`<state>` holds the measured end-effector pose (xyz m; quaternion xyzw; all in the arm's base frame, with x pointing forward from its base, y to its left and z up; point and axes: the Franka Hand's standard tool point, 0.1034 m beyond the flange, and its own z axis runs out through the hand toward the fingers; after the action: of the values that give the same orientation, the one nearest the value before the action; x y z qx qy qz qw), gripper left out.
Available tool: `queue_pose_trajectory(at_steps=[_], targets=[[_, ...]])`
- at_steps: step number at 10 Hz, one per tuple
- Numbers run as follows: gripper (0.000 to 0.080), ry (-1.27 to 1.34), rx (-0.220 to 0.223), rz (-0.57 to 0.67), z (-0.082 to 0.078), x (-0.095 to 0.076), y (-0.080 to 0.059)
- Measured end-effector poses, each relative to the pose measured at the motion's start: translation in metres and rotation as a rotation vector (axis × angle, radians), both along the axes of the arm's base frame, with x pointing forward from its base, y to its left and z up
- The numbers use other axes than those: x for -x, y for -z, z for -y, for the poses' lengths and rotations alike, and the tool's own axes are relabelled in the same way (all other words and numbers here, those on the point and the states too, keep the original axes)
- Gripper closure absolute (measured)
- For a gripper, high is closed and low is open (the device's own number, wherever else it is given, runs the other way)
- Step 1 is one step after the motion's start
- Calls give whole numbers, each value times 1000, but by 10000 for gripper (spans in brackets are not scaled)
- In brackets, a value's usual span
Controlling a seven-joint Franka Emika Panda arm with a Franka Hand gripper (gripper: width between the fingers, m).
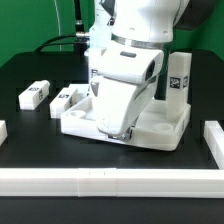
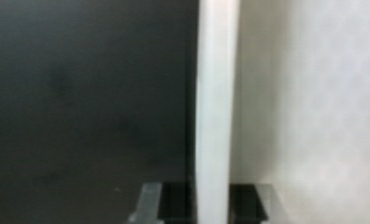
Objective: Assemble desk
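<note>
Desk tray (image 1: 165,128) at centre of black tabletop (image 1: 30,65), one leg (image 1: 178,80) upright at its corner on exterior view's right. Tool (image 2: 210,205) closed on tray rim — rigid, light, smooth plastic; grip thin wall squarely.

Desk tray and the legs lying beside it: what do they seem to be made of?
The desk tray: probably hard plastic, matte white; thick moulded-looking rim, no grain or shine. The lying legs: seemingly the same matte white plastic, with black-and-white tags, perhaps stickers.
</note>
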<state>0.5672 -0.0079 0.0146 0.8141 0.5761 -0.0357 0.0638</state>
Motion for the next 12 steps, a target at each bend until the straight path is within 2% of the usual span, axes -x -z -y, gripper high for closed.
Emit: queue_pose_trajectory(at_steps=[2,3,6,10,12], targets=[[733,-118,18,-18,3,0,0],[735,-174,24,-29,0,-1,0],[736,-273,34,-51,-22,-22,-4],[736,-267,36,-53,-19,-25,-5],[736,-264,44,-45,-19,-48,-11]])
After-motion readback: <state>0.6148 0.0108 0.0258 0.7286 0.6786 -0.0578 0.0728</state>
